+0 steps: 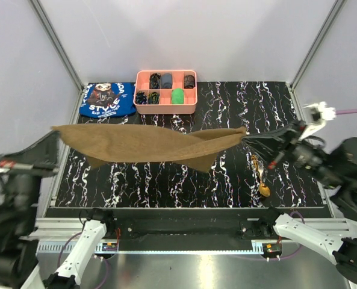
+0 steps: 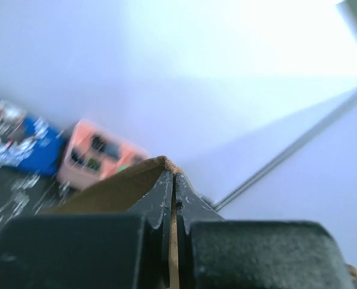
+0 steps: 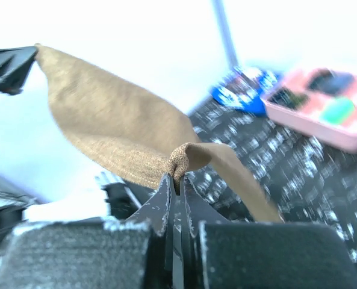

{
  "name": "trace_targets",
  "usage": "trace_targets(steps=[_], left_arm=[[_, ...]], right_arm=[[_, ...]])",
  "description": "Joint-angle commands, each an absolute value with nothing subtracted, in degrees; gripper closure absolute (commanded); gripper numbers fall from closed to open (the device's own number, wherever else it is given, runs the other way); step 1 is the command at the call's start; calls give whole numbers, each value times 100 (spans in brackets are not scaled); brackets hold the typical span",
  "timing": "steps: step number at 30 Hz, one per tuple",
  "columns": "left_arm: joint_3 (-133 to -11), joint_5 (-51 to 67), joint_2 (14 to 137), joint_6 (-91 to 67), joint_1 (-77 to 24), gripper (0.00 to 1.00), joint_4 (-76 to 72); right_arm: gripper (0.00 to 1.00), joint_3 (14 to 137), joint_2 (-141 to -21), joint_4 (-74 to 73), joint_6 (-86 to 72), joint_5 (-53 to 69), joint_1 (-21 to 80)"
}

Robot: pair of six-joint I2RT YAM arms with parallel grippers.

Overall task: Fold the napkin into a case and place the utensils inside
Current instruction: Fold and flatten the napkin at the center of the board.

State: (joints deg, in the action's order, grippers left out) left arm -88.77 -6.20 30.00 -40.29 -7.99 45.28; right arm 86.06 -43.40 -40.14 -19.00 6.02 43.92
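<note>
The olive-brown napkin (image 1: 145,144) hangs stretched above the black marbled table, held at both ends. My left gripper (image 1: 56,133) is shut on its left corner; the cloth (image 2: 115,189) shows pinched between the fingertips in the left wrist view. My right gripper (image 1: 245,137) is shut on the right corner, where the napkin (image 3: 115,135) bunches at the tips. The gold-brown spoon (image 1: 263,188) and the slim fork piece (image 1: 256,161) lie on the table below the right gripper.
A pink compartment tray (image 1: 165,91) with small dark and green items stands at the back. A blue printed cloth (image 1: 107,99) lies left of it. Grey walls and metal frame posts bound the table.
</note>
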Motion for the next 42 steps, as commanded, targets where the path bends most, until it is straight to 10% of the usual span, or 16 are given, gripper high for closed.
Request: trace_targets(steps=[1,15,20,31,42], left_arm=[[-9579,-308,3181,-3779,-949,100,4272],[-7639,-1380,4551,-4667,-941,100,4720],[-7295,-809,5999,-4562,-695,100,4264],[-7874,430,9375,-4219,-431,100,3085],[-8129,650,10107,-4052,-369,100,2488]], right_arm=[[100,9184,-4518,-4246,-1695,1442,4421],[100,9053,-6009,-5107,-2224,-2320,4299],[100,8177,-6731,-4361,-2101,-463,2256],[100,8182,-9236,-2980,-1784,193,1460],[100,8332,-9861,-2681,-1696,510,1231]])
